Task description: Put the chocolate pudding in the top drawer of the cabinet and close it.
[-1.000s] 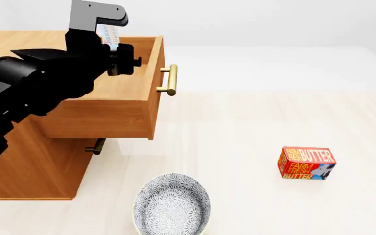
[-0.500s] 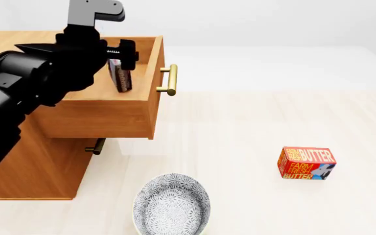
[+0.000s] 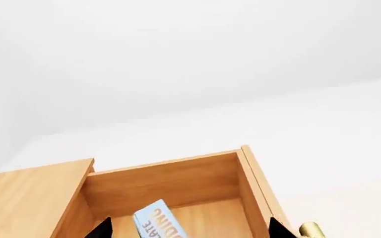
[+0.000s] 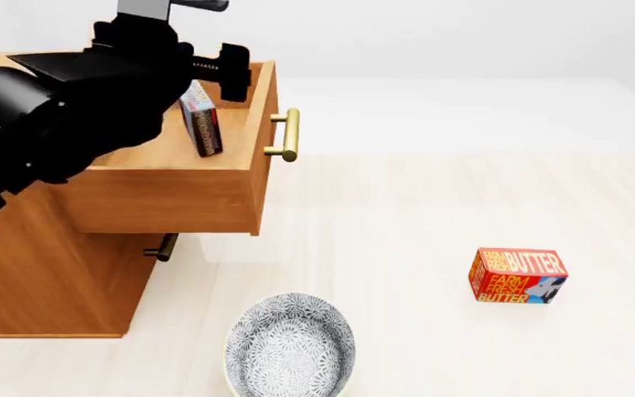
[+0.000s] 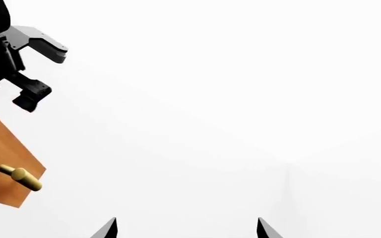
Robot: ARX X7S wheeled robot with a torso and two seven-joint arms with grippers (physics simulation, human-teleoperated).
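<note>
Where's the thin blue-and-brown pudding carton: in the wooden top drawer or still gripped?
In the open wooden top drawer. The thin blue-and-brown pudding carton stands on edge inside, tilted, free of the left gripper.

floor [image 4: 428, 215]: pale cream wood grain, near and right | far zone [image 4: 461, 107]: plain white surface behind the floor | back wall [image 4: 439, 37]: flat white, bare | light: even, soft, faint shadows on floor

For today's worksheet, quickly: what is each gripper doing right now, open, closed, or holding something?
Left gripper: open, holding nothing; the pudding carton stands in the top drawer.
Right gripper: open, holding nothing.
</note>
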